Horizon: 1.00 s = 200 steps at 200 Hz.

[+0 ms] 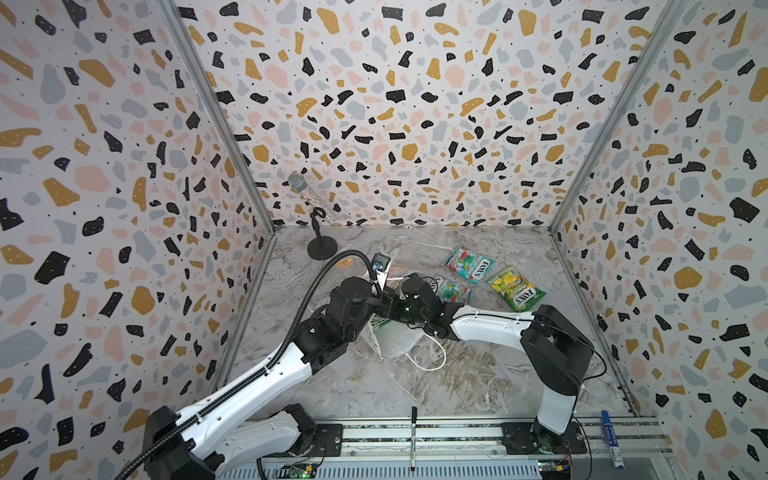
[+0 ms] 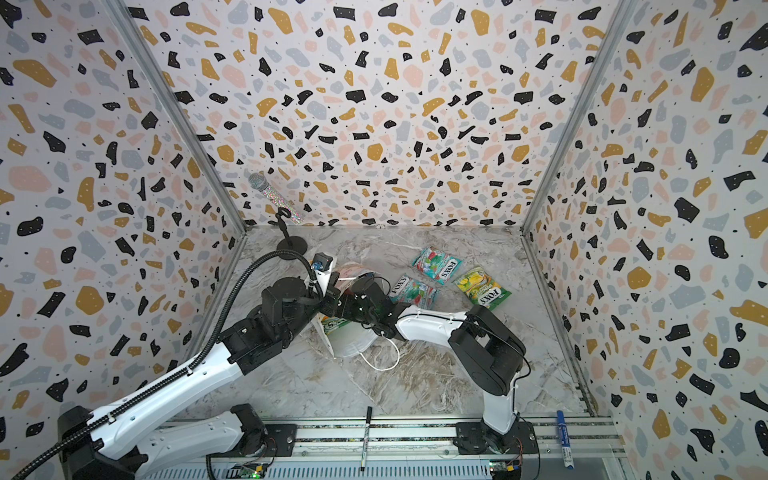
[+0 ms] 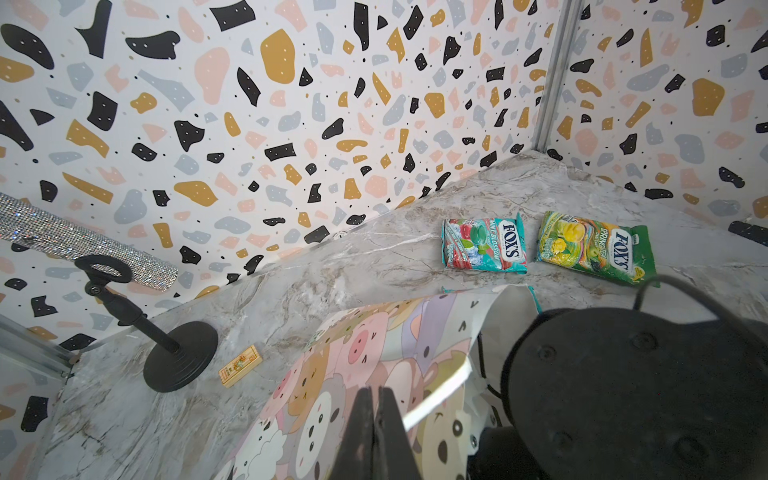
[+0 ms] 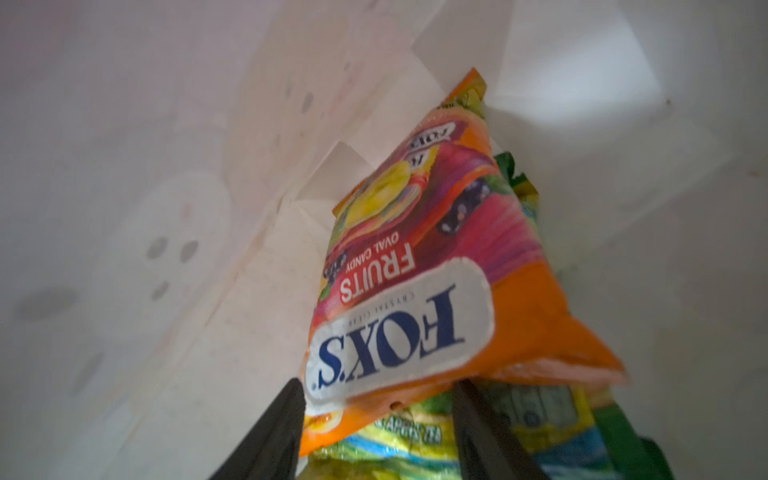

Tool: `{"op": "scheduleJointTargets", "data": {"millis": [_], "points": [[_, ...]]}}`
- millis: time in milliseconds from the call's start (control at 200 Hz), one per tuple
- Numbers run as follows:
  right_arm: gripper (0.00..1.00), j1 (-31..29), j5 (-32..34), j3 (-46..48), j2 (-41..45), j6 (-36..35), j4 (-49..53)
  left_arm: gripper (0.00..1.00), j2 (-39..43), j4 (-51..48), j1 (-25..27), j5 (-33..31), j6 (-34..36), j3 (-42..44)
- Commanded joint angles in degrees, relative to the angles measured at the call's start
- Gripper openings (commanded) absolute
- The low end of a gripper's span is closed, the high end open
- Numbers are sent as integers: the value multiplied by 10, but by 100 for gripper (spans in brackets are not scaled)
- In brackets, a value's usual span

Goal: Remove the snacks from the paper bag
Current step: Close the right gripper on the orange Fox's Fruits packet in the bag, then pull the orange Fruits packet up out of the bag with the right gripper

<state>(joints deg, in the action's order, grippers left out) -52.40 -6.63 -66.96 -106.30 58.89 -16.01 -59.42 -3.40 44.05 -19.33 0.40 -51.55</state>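
Walls of paper bag hem right pincer, spread around orange packet edge.

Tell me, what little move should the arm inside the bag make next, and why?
Probably close the right gripper. Its jaws stand open inside the paper bag, either side of the orange packet's near end, not yet gripping it, while the left gripper pinches the bag's handle.
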Motion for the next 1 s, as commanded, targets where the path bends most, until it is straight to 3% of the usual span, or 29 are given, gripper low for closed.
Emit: {"op": "scheduleJointTargets", "data": {"millis": [0, 155, 300, 441, 566, 996], "points": [[57, 0, 20, -27, -17, 5, 23, 0, 14, 15, -2, -1, 3, 4], [56, 2, 26, -49, -41, 6, 35, 0, 16, 16, -2, 2, 3, 5], [45, 5, 22, -61, -59, 5, 28, 0, 17, 16, -2, 1, 4, 5], [16, 6, 9, -62, -55, -4, 12, 0, 18, 17, -2, -7, 3, 6], [0, 6, 10, -48, -29, -22, 1, 0, 18, 16, -2, -19, 0, 5], [0, 1, -41, 30, 96, -134, -12, 0, 17, 19, -2, -56, -9, 7]]}}
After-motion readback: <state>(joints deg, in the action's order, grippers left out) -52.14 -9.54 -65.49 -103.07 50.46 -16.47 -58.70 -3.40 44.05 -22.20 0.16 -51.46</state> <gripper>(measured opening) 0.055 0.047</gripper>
